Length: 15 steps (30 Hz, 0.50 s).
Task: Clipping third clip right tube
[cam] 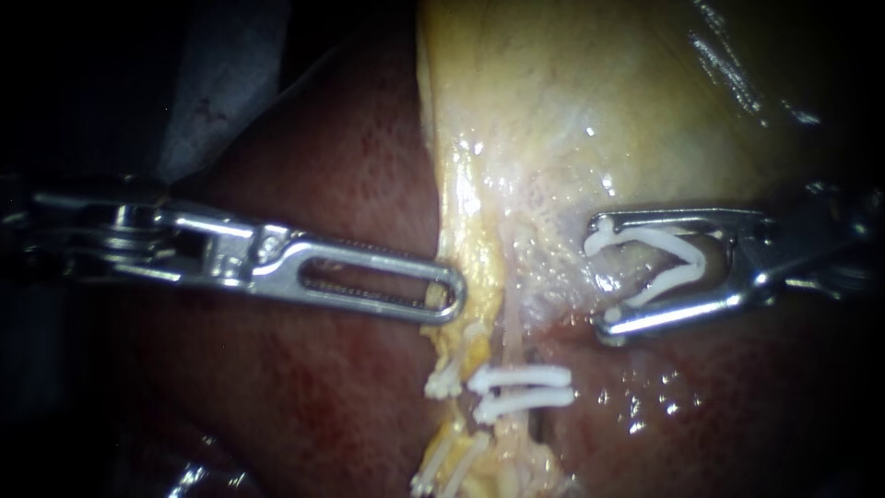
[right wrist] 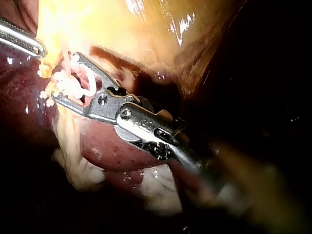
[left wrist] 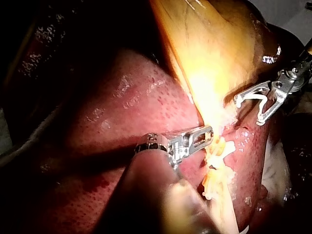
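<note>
My right instrument (cam: 604, 272) comes in from the right, its two jaws standing wide apart and holding an open white clip (cam: 659, 263) between them. The clip's mouth faces the right tube (cam: 509, 339), a pale strand, and stands a short way to its right without touching it. Two white clips (cam: 521, 387) sit shut across this tube lower down. My left instrument (cam: 450, 295), with slotted jaws, lies shut on the yellow tissue (cam: 461, 207) at the tube's left. In the right wrist view the loaded jaws (right wrist: 65, 77) hang beside the clipped strands.
The pale yellow gallbladder (cam: 572, 111) fills the upper middle, with dark red liver (cam: 304, 397) to its left and below it. More white clips (cam: 442, 383) sit on the left strand and further down (cam: 452, 466). The left instrument's tip (right wrist: 39, 48) shows near the right one.
</note>
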{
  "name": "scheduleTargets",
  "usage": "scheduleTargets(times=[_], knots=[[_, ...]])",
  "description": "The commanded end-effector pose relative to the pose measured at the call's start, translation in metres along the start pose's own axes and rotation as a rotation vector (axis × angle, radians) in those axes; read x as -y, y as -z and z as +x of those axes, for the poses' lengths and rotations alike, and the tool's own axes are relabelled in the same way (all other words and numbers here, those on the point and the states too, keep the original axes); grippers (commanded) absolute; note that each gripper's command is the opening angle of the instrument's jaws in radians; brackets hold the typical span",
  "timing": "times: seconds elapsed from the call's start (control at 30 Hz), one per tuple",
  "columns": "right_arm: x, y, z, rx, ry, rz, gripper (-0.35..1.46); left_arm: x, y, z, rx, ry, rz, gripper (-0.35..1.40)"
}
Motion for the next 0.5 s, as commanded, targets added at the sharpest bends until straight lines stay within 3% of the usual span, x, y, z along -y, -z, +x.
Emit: scheduleTargets(times=[0.03, 0.3, 0.5], knots=[[0.0, 0.0, 0.0, 0.0, 0.0, 0.0, 0.6, 0.0, 0.0, 0.0, 0.0, 0.0, 0.0, -0.35], [0.0002, -0.0005, -0.0003, -0.002, -0.016, -0.005, 0.6, 0.0002, 0.0006, -0.0001, -0.005, 0.001, 0.005, -0.35], [0.0005, -0.0015, -0.001, -0.005, -0.045, -0.005, 0.6, 0.0006, 0.0027, -0.0007, 0.006, 0.006, 0.0, -0.35]])
